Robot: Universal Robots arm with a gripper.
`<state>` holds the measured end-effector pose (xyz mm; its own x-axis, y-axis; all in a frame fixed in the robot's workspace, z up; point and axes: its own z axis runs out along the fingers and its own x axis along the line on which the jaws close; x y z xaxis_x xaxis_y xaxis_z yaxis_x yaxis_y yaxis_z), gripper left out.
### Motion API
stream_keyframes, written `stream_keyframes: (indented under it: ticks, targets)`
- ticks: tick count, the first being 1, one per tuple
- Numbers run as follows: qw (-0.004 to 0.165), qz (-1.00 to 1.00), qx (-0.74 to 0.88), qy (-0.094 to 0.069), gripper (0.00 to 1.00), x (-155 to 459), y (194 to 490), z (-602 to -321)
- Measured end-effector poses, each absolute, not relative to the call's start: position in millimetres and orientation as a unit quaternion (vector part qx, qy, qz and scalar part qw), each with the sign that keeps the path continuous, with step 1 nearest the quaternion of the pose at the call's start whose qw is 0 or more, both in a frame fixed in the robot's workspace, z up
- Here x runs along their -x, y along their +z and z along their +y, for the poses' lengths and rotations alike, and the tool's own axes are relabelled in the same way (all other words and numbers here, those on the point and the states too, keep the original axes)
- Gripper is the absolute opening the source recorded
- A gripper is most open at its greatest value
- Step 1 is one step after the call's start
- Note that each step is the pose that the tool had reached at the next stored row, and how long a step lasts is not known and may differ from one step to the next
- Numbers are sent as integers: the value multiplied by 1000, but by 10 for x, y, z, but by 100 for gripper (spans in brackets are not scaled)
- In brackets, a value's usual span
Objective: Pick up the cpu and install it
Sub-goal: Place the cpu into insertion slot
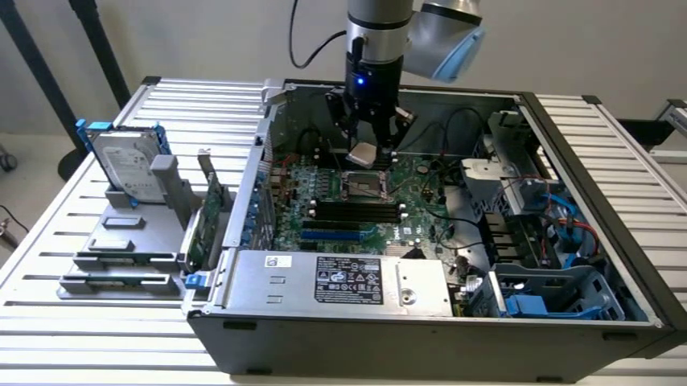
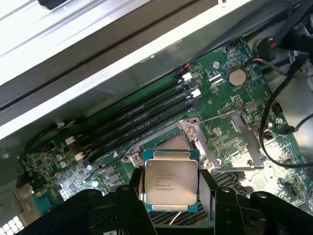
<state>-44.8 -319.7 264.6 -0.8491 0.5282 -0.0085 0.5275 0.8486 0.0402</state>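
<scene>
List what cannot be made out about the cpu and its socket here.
Wrist view: the cpu hides part of the socket; its contacts cannot be checked.
Wrist view: the print on the cpu's lid is too small to read.
Exterior view: the gripper covers part of the cpu; alignment with the socket is unclear.
Both views: the cpu's underside faces away.

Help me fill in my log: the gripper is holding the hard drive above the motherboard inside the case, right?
Not quite. The gripper is holding the cpu, as the wrist view shows; the hard drive stands outside the case. The rest is right: it is above the motherboard inside the case.
</scene>
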Motion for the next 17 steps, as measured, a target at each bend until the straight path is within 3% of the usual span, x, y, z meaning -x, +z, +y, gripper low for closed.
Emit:
stream_keyframes:
  ticks: [17]
  targets:
    - [9, 957, -289, 18, 55, 450, 2641, -3197]
